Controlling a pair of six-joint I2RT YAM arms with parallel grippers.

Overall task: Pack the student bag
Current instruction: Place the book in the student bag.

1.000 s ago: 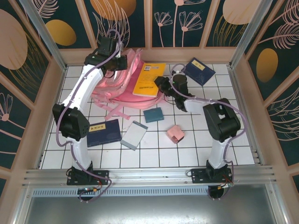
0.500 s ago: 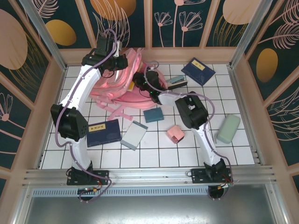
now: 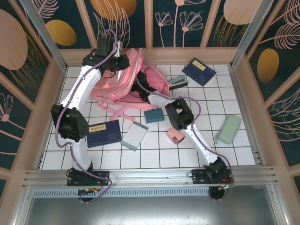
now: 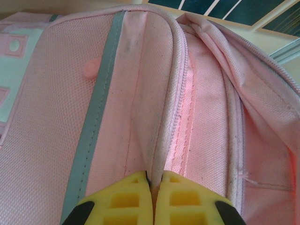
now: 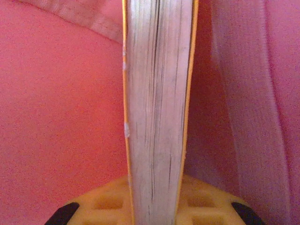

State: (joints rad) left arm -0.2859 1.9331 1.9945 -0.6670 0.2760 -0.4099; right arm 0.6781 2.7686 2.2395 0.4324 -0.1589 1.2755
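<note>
We have the left gripper (image 4: 152,187) closed tight on a fold of the student bag (image 3: 110,86). Its yellow fingers pinch the pink fabric right beside the zipper line, which runs straight ahead of the gripper. A grey reflective strip (image 4: 96,108) runs parallel to it, off to the gripper's left. We judge that this grip lifts the rim and holds the mouth of the bag open.

The right gripper (image 5: 157,192) is clamped on a yellow-covered book (image 5: 157,93), one finger on each cover. The page edge faces the wrist camera and the book's long axis runs straight out ahead of the gripper. Pink bag fabric lies on both sides of the book and beyond it, so we take the book to be partly inside the opening.

From above, the bag lies at the far side of the desk (image 3: 234,154), directly under the left gripper and just ahead of the right one. Both arms meet at it, but the right arm carries the load. The next move turns on the book's long axis staying in line with the mouth, so that it slides deeper without catching the flap. We cannot tell how much depth remains ahead of the book. A green pencil case (image 3: 228,129) and a small pink box (image 3: 176,134) lie well behind the right gripper.
</note>
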